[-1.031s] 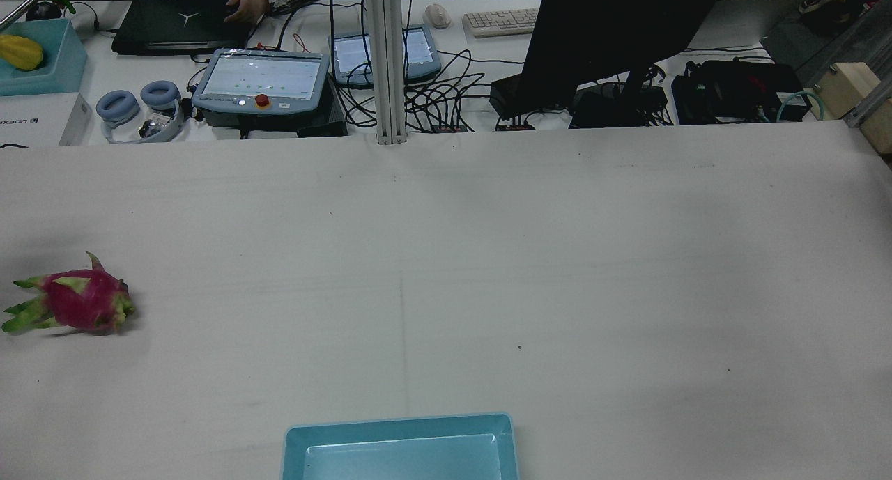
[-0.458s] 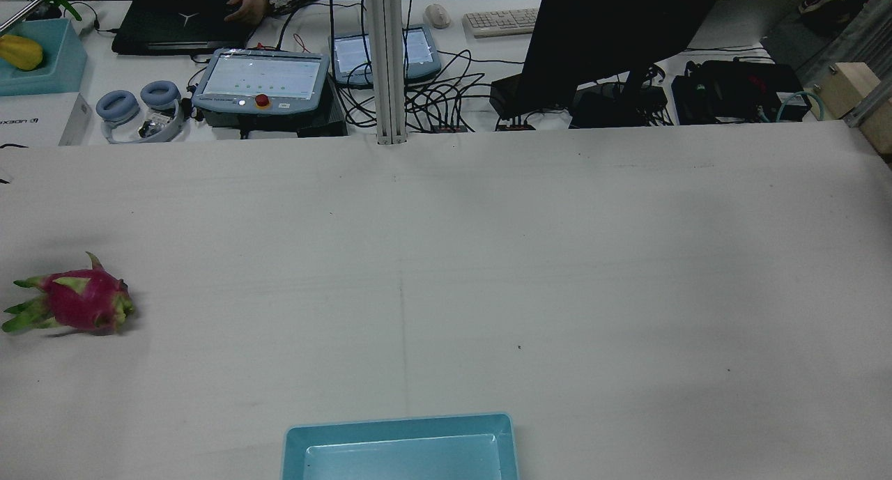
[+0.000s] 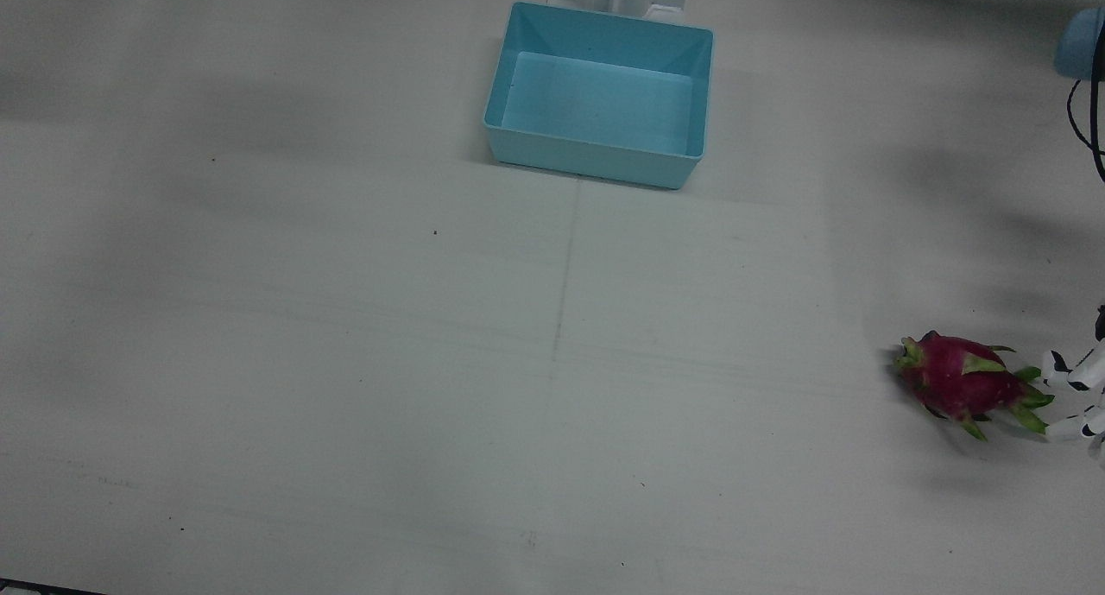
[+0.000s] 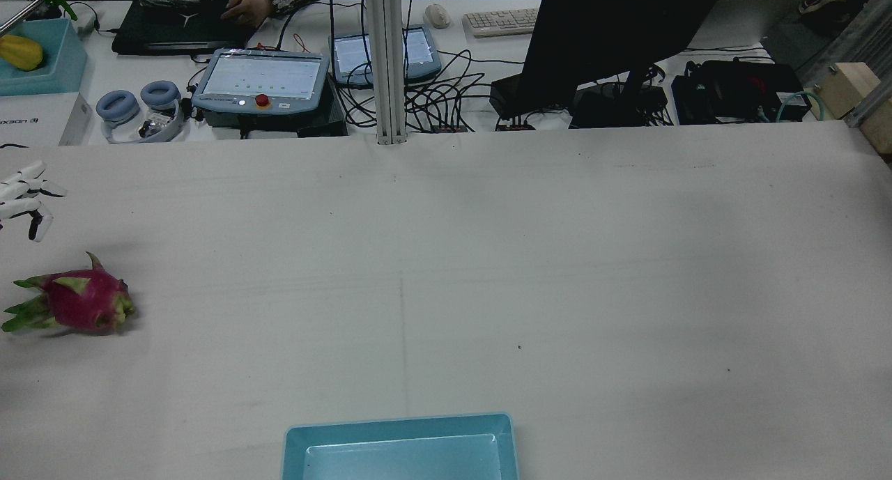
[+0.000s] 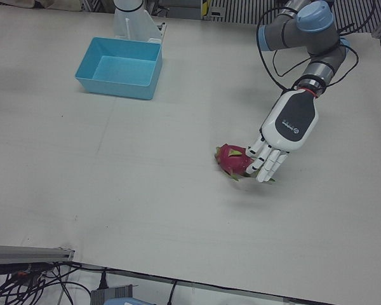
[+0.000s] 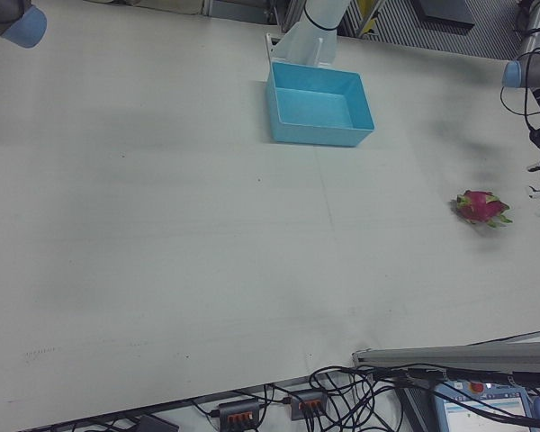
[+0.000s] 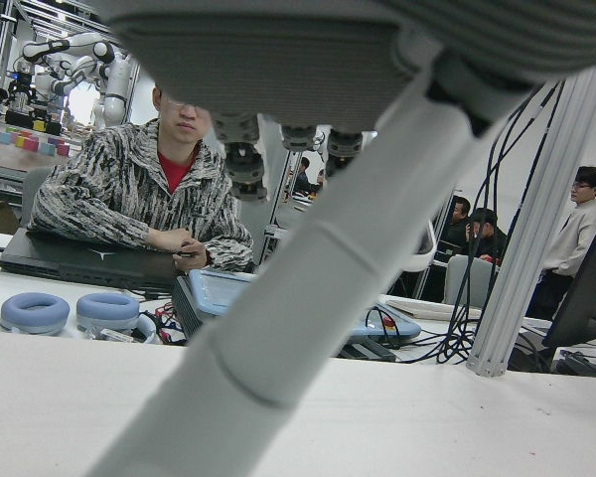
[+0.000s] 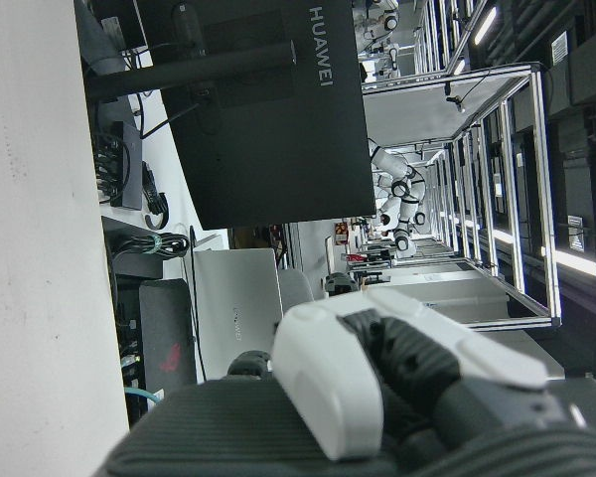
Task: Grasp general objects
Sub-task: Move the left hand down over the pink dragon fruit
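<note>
A pink dragon fruit with green scales lies on the white table, on my left arm's side. It also shows in the front view, the rear view and the right-front view. My left hand is mostly closed. It hovers just outside the fruit's leafy end and holds nothing. Only its fingertips show in the front view and at the rear view's left edge. My right hand shows only in its own view, too close to judge.
A light blue bin, empty, stands at the robot's side of the table, near the middle. Beyond the table's far edge a desk holds teach pendants, cables and a monitor. A person sits there.
My left hand's fingertips have come into the rear view at its left edge, above the dragon fruit. The fruit has not moved.
</note>
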Tool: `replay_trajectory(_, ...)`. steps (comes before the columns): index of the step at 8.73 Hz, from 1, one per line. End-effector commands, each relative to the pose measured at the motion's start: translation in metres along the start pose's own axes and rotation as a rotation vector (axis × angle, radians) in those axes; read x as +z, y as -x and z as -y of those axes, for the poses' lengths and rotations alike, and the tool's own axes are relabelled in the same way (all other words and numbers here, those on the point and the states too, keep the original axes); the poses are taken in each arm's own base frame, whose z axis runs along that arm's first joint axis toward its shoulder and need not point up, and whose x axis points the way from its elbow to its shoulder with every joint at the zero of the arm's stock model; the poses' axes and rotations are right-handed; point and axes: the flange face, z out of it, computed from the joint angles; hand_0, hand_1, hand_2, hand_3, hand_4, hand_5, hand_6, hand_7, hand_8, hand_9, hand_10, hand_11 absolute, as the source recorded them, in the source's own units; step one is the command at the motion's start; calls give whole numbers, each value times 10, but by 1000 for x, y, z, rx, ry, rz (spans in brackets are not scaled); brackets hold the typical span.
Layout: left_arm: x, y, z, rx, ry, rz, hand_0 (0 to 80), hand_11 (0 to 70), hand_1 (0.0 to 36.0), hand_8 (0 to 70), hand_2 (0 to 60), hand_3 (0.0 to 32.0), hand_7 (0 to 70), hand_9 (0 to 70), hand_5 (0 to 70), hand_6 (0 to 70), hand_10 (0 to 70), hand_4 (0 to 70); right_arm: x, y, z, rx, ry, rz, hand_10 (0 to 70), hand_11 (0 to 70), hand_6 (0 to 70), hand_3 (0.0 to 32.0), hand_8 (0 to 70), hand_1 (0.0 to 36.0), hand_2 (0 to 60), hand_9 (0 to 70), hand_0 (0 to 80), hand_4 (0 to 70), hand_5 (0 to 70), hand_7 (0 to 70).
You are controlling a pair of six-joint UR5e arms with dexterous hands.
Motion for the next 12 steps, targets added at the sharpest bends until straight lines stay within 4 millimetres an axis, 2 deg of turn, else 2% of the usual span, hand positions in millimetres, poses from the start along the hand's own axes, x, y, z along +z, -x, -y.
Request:
replay_trajectory(1,9,13,-39,6,-27,11,800,0,360,0,600,0,343,54,700,0,0,51,0,0,0,0,0,0,0,0,0,0,0,0,0,0,0,0,0,0)
replay_trajectory(2,17,14,-43,8,-38,18,800,0,360,0,600,4,332,52,586,0,0,47,-1,0,1,0,-1,1,0,0,0,0,0,0,0,0,0,0,0,0)
replay_trajectory(3,37,10,-53,13,-32,31,800,0,360,0,600,98,311,48,213,0,0,44,0,0,0,0,0,1,0,0,0,0,0,0,0,0,0,0,0,0)
replay_trajectory(4,57,11,-64,12,-23,39,800,0,360,0,600,168,290,44,5,0,0,41,0,0,0,0,0,0,0,0,0,0,0,0,0,0,0,0,0,0)
replay_trajectory(5,66,16,-68,12,-20,42,800,0,360,0,600,178,275,41,0,0,0,36,0,0,0,0,0,0,0,0,0,0,0,0,0,0,0,0,0,0)
replay_trajectory(6,66,16,-68,11,-27,38,800,0,360,0,600,172,256,37,0,0,0,13,0,0,0,0,0,0,0,0,0,0,0,0,0,0,0,0,0,0)
replay_trajectory(8,65,29,-70,27,-45,60,800,0,360,0,600,176,258,37,0,0,0,12,0,0,0,0,0,0,0,0,0,0,0,0,0,0,0,0,0,0)
replay_trajectory(9,62,30,-68,30,-46,66,800,0,360,0,600,184,234,32,0,0,0,2,0,0,0,0,0,1,0,0,0,0,0,0,0,0,0,0,0,0)
replay_trajectory(11,59,29,-70,28,-35,81,800,0,360,0,600,170,205,27,0,0,0,6,0,0,0,0,0,0,0,0,0,0,0,0,0,0,0,0,0,0)
replay_trajectory(12,58,31,-74,31,-18,91,800,0,360,0,600,178,209,27,0,0,0,3,-1,0,1,0,-1,1,0,0,0,0,0,0,0,0,0,0,0,0)
